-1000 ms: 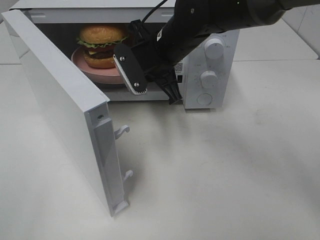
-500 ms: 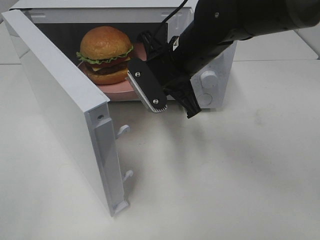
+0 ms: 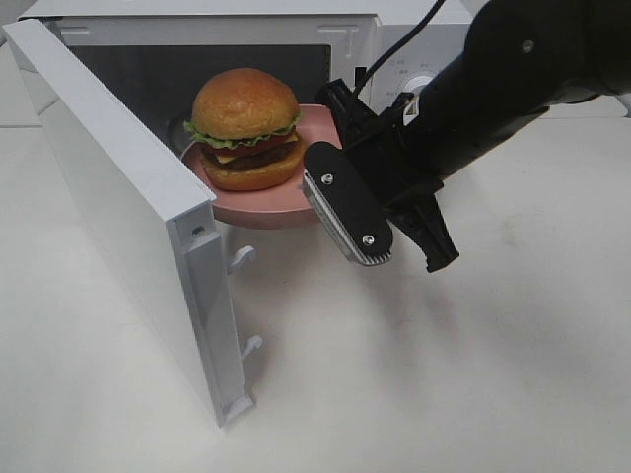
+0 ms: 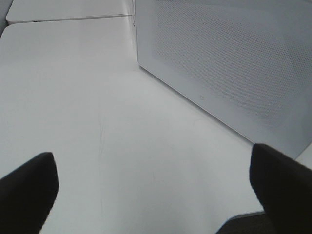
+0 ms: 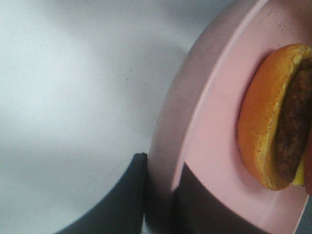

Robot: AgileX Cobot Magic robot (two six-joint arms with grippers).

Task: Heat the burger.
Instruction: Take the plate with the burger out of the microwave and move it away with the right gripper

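- The white desk (image 3: 473, 374) spreads under and around the right gripper.
- The white microwave (image 3: 246, 25) stands behind the right gripper, its door (image 3: 118, 207) swung wide open to that gripper's left side in the high view.
- The black right arm (image 3: 513, 69) reaches in from the right.
- The round pink plate (image 3: 258, 205) sits at the microwave's mouth, its near rim pinched by the right gripper (image 3: 335, 158), whose jaws are clamped on the edge.
- The burger (image 3: 246, 128) rests upright on the plate, just beyond the right gripper.
- The left gripper (image 4: 151, 195) hangs over bare desk beside the microwave's perforated open door, its fingers (image 4: 27, 187) spread wide apart, holding nothing.
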